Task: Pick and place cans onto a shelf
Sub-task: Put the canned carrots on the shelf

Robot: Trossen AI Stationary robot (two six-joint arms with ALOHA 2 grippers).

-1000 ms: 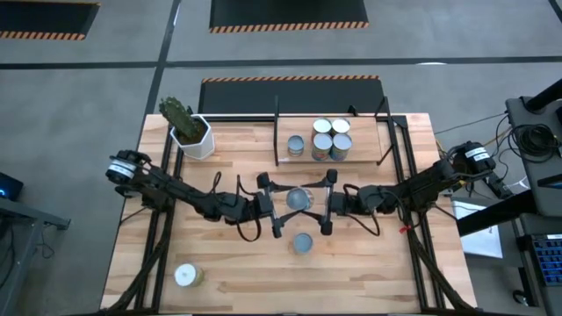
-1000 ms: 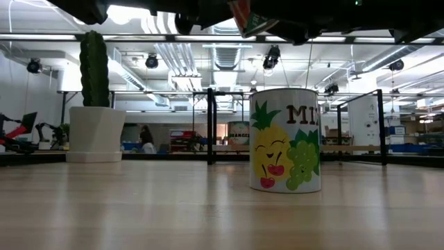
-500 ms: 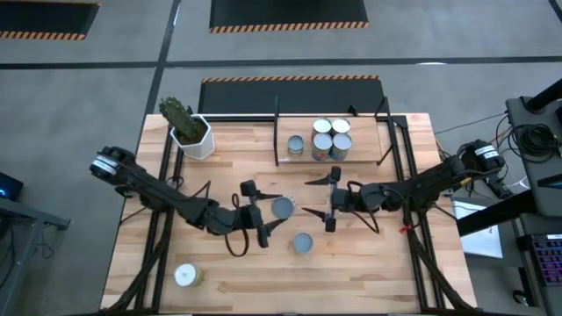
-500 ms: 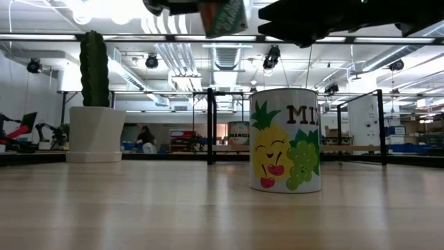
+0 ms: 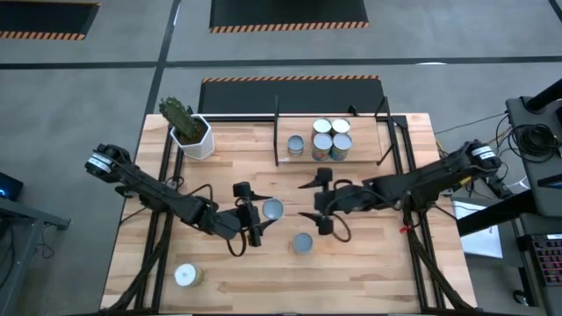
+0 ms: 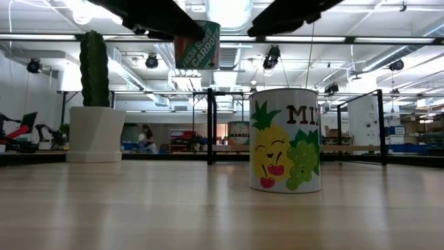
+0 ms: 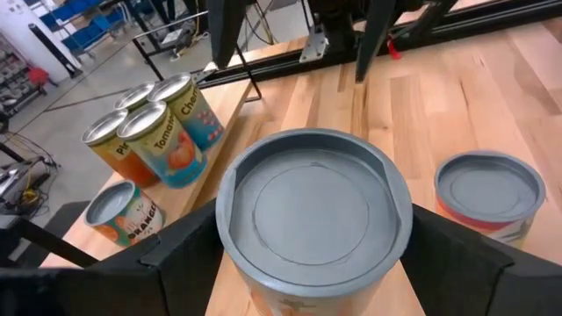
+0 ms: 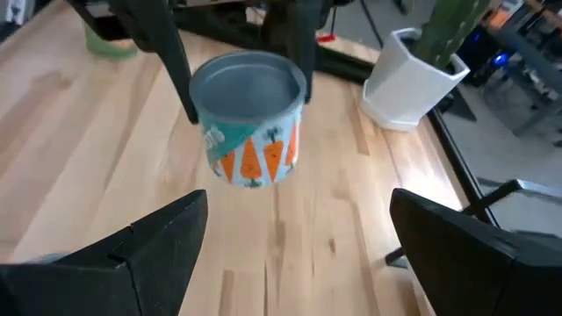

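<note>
A can (image 5: 272, 209) with a grey top and a carrot label (image 6: 198, 45) hangs above the table's middle, with my left gripper (image 5: 262, 213) shut on it. My right gripper (image 5: 315, 202) stands open just right of it, nothing between its fingers (image 8: 149, 246). A second can (image 5: 303, 243) with a fruit label (image 6: 286, 149) stands on its base on the table, nearer the front. A third can (image 5: 186, 276) stands at the near left. Several cans (image 5: 323, 139) stand on the shelf (image 5: 364, 140) at the far side. My left gripper pinches the carrot can between its two fingers, one on each side of the round wall just under the top rim (image 7: 226, 219). The fingers (image 7: 189, 254) come from the table's left, slanting slightly down. The can stands upright in the hold, lifted clear of the table.
A white hexagonal pot with a cactus (image 5: 189, 132) stands at the far left corner. The shelf's black posts (image 5: 277, 132) rise at its left and right ends. Bare wood lies along the table's near edge and right side.
My left gripper has carried the carrot can toward the table's left, away from my right gripper; the can, tilted at first, now hangs upright. My right gripper has tipped up nearer to level and stays open, apart from the can.
</note>
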